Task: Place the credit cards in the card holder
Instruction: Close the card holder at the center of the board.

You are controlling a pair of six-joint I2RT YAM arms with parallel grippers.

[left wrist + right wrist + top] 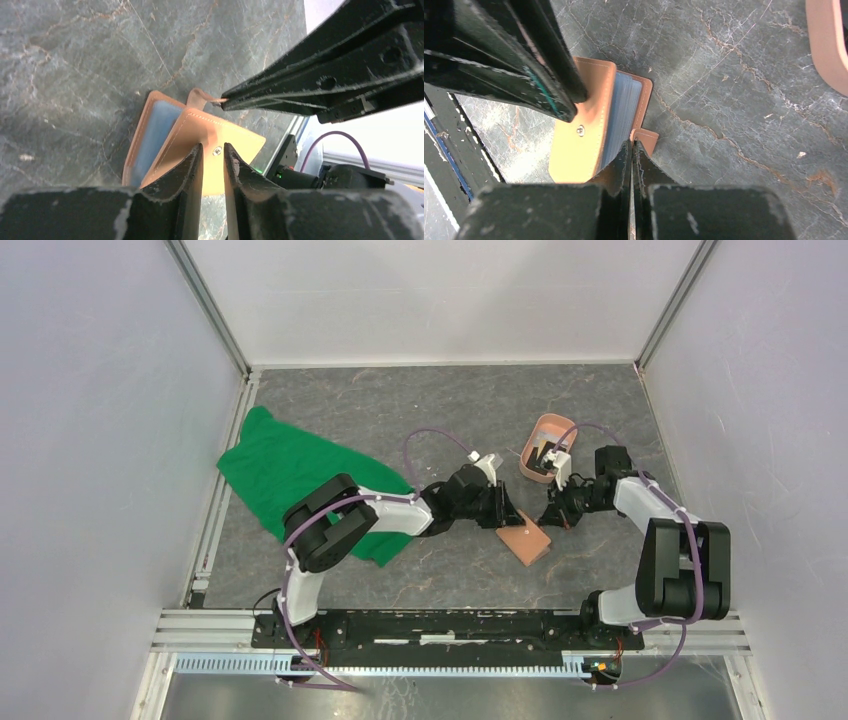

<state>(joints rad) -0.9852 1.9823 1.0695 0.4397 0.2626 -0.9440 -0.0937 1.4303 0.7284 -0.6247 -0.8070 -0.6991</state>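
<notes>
card holder cover under left jaws | tab in right jaws

Left claw and right claw are black with pale grey scuffs. At their tips, the flat tan-orange leather folding card holder shows pale stitching, a silver stud and blue-grey pockets. Beneath is a dark grey stone-patterned table with rust and whitish veins. Beyond the right claw sits a salmon-pink oval tray, and behind the left claw a plain green crumpled cloth.
</notes>
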